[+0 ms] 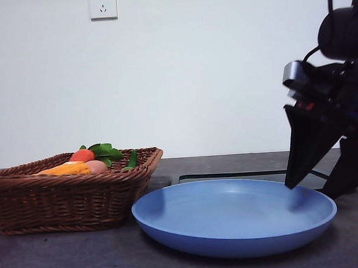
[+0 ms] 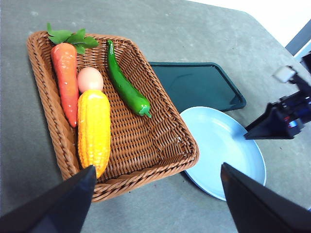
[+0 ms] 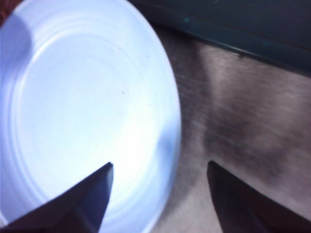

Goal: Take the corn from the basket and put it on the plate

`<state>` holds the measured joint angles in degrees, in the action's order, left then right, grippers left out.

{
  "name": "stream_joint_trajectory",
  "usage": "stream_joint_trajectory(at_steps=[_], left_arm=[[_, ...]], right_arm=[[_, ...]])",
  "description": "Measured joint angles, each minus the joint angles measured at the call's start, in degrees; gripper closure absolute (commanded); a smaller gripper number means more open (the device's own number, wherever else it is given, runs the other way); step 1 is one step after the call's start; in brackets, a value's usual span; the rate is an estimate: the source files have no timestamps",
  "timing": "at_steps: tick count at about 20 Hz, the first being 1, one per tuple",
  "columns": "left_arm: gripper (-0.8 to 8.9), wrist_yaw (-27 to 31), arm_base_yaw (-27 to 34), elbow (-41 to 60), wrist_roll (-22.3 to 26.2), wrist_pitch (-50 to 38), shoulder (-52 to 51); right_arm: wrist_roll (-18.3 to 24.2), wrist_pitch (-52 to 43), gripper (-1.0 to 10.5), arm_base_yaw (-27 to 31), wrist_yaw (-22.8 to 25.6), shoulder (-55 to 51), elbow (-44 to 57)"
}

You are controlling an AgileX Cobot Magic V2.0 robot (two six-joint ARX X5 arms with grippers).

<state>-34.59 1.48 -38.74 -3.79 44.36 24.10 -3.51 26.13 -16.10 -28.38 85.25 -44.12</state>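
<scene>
Corn [image 2: 94, 131]: glossy yellow-orange stubby cob with ribbed kernel rows, lying in the brown wicker basket [image 2: 160, 145] at the carrot [image 2: 66, 80] side, egg [image 2: 90, 79] touching its blunt end, green pepper [image 2: 127, 88] apart from it; no readable labels or writing anywhere. Left gripper [image 2: 155, 194] hangs high, short of the basket, jaws wide apart, empty. Right gripper [image 3: 158, 194] sits low at the 3 o'clock rim of the light-blue plate [image 1: 233, 219] in the front view, jaws apart, one jaw over the plate and one over the table [image 3: 243, 126], black tray [image 2: 199, 85] behind.
</scene>
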Motion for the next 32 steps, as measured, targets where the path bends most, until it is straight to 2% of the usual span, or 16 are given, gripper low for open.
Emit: stream_joint_trajectory(at_steps=[2, 7, 14, 18, 20, 23, 32], left_arm=[[3.96, 0.0, 0.0, 0.0, 0.0, 0.0, 0.0], [3.96, 0.0, 0.0, 0.0, 0.0, 0.0, 0.0], [4.00, 0.0, 0.0, -0.7, 0.0, 0.0, 2.4], [4.02, 0.2, -0.2, -3.5, 0.0, -2.3, 8.0], [4.02, 0.6, -1.4, -4.9, 0.0, -3.0, 12.2], [4.02, 5.2, -5.1, -8.2, 0.0, -3.7, 20.2], [4.02, 25.0, -19.6, -18.9, 1.4, -7.7, 46.2]], right_arm=[[0.0, -0.1, 7.3, -0.8, 0.0, 1.2, 0.0], [0.0, -0.2, 9.4, -1.6, 0.4, 2.9, 0.0], [-1.9, -0.6, 9.5, -1.5, 1.2, 2.8, -0.5], [-1.9, 5.1, 9.5, -1.1, 1.9, -1.8, -3.0], [-1.8, 9.2, 9.5, -0.7, 3.7, -5.9, -4.1], [-1.8, 13.9, 9.5, 0.3, 6.5, -13.1, -4.1], [-1.7, 19.9, 9.5, 4.8, 6.2, -31.7, -4.1]])
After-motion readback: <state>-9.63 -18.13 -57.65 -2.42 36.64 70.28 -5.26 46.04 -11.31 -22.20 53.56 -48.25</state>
